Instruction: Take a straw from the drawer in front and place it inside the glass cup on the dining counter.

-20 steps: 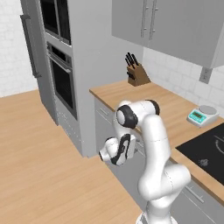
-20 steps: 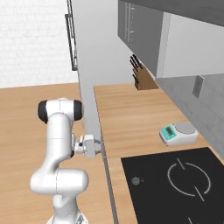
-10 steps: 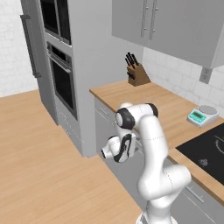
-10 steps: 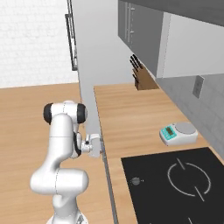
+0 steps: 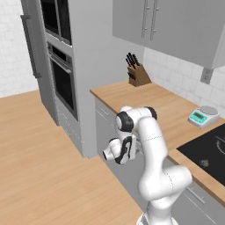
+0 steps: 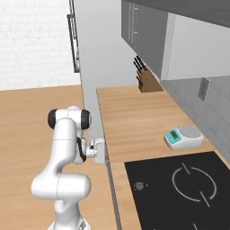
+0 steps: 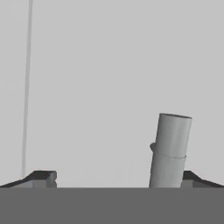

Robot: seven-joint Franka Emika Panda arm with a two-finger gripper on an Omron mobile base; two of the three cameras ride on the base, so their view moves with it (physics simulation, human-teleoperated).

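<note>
Barely started tbh. The pincer (image 7: 112,177) is spread wide, empty, pressed right up to the drawer (image 7: 109,78) front with its handle (image 7: 170,151) by one fingertip. Drawer looks shut; straw fetching and cup drop remain.

Brightness: bright and even in both base views; flat pale grey in the hand view.
Source: diffuse, overhead, no lamp visible.
Shadows: soft and faint below the wall cabinets (image 6: 179,36) and beside the knife block (image 5: 138,74); almost none on the floor (image 5: 39,167).
Glare: none; hob (image 6: 179,188) matte black, without reflection.
Sharpness: rendered, slightly soft and pixelated; handle (image 7: 170,151) edges a little blurred up close.
Distortion: none at the edges.
</note>
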